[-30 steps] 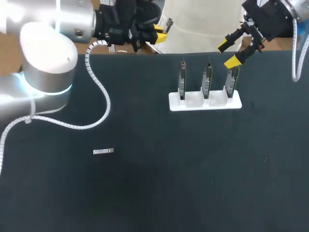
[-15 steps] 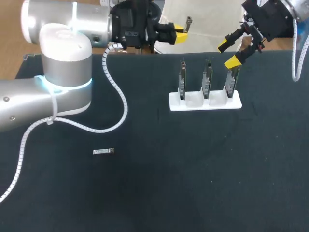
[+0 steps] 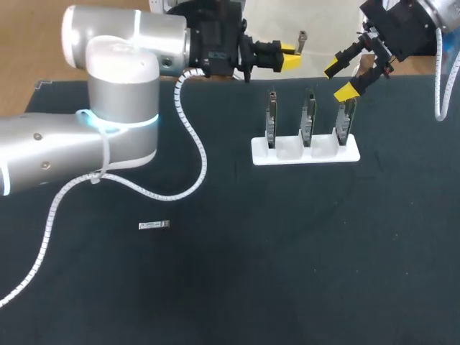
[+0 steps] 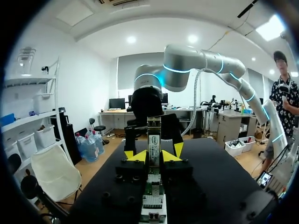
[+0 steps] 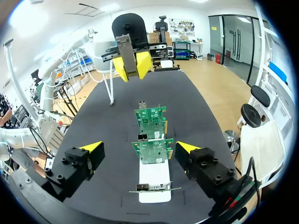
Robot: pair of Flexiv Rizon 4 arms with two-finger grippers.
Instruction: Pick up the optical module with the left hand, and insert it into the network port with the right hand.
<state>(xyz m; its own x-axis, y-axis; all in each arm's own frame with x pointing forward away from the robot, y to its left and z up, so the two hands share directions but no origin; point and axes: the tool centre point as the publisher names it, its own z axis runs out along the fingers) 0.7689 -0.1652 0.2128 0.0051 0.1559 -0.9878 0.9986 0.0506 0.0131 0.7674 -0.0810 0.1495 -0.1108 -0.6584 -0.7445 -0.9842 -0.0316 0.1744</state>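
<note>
My left gripper (image 3: pixel 287 49) hangs over the table's far edge, shut on a small silver optical module (image 3: pixel 302 40) that sticks out past its yellow tips. In the left wrist view the module (image 4: pixel 153 140) stands upright between the fingers of the left gripper (image 4: pixel 153 155). My right gripper (image 3: pixel 342 79) is open above the right end of the white rack (image 3: pixel 287 156), nothing between its fingers. The right wrist view shows the right gripper (image 5: pixel 140 147) wide open over the network cards (image 5: pixel 152 150), with the left gripper (image 5: pixel 133 63) and its module (image 5: pixel 125 50) beyond them.
The white rack holds three upright network cards (image 3: pixel 307 118) side by side. A second optical module (image 3: pixel 154 226) lies flat on the dark table (image 3: pixel 287 251) at the left. My left arm's white cable (image 3: pixel 192 136) loops down over the table.
My left arm has swung right along the far edge with the module, closer to the right gripper. The right arm and the rack have not moved.
</note>
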